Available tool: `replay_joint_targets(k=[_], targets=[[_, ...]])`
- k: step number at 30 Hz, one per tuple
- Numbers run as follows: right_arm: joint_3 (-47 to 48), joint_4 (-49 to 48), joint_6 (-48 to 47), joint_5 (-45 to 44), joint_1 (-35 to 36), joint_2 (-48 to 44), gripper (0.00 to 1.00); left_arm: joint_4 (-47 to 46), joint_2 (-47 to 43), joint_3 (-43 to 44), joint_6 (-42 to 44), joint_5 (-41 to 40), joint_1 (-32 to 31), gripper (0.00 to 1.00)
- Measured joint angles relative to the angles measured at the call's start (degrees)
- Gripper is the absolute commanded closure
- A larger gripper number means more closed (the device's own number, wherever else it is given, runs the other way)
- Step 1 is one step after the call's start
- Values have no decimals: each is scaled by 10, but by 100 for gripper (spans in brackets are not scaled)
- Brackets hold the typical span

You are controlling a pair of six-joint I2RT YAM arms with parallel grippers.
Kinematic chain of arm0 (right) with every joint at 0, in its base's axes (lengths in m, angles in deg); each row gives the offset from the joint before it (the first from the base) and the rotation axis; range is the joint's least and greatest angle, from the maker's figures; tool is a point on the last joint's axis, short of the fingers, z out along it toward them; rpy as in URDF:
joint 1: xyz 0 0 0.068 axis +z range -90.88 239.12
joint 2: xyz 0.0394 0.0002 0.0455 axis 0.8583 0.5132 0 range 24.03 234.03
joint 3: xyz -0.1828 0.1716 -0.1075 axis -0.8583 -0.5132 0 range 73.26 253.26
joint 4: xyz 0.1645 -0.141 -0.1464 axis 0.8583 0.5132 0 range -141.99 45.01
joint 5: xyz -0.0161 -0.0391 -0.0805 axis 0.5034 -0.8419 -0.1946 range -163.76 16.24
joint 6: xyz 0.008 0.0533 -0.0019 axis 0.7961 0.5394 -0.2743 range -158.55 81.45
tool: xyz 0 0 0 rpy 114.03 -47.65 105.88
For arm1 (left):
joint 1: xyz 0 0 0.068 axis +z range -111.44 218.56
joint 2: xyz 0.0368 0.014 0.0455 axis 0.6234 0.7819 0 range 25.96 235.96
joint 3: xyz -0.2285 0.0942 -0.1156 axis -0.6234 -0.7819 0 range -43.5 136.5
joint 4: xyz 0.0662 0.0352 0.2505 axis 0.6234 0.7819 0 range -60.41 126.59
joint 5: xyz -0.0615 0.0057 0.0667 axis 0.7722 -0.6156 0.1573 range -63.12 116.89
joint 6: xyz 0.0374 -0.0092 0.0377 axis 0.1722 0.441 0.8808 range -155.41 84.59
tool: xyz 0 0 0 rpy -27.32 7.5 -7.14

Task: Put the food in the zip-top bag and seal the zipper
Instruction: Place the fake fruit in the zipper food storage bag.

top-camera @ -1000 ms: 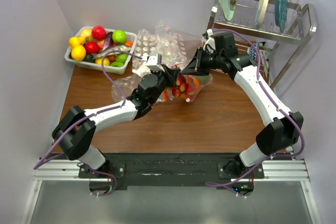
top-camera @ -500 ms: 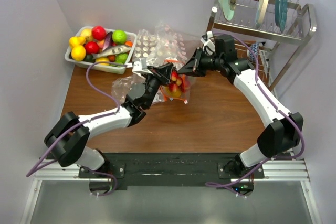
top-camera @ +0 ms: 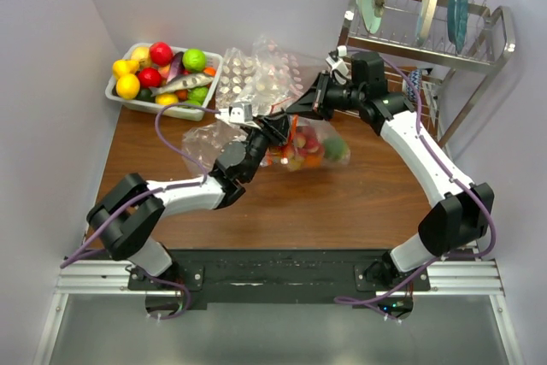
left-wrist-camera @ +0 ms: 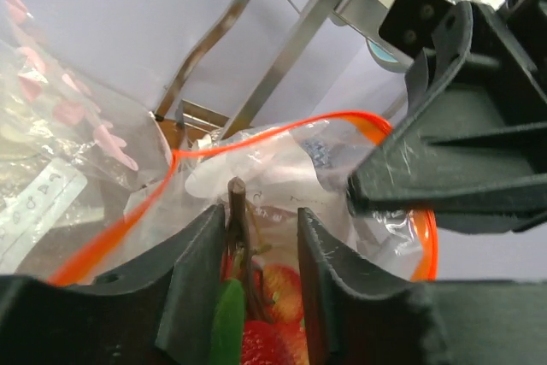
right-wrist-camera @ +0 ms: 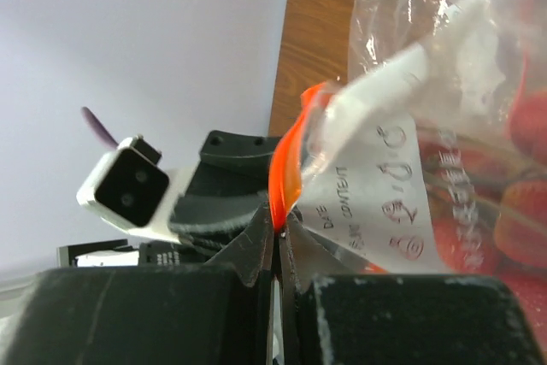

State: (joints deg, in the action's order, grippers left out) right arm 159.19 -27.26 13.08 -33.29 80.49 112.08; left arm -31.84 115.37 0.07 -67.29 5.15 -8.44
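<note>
Over the brown table (top-camera: 342, 203), the left gripper (left-wrist-camera: 261, 211) has its fingers parted at the mouth of the zip-top bag (top-camera: 318, 162), which sags mid-table with the food (top-camera: 304, 144) inside, while just beyond it the right gripper (right-wrist-camera: 276, 226) pinches the orange-red zipper (right-wrist-camera: 287, 160) at the bag's open mouth.

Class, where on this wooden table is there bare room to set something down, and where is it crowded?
Free: brown tabletop between the clear zip-top bag and black base plate. Crowded: far edge, with white fruit tub, crinkly bags, metal dish rack.
</note>
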Motion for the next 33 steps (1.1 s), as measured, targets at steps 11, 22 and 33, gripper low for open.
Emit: replay_joint_targets(k=[11, 22, 33], targets=[[9, 5, -3, -9, -8, 1, 100, 186, -59, 53, 51, 28, -2, 31], [-3, 4, -22, -34, -17, 17, 100, 495, -171, 187, 74, 37, -3, 41], [-13, 15, -33, -36, -15, 29, 100, 615, -250, 142, 51, 114, 88, 48]])
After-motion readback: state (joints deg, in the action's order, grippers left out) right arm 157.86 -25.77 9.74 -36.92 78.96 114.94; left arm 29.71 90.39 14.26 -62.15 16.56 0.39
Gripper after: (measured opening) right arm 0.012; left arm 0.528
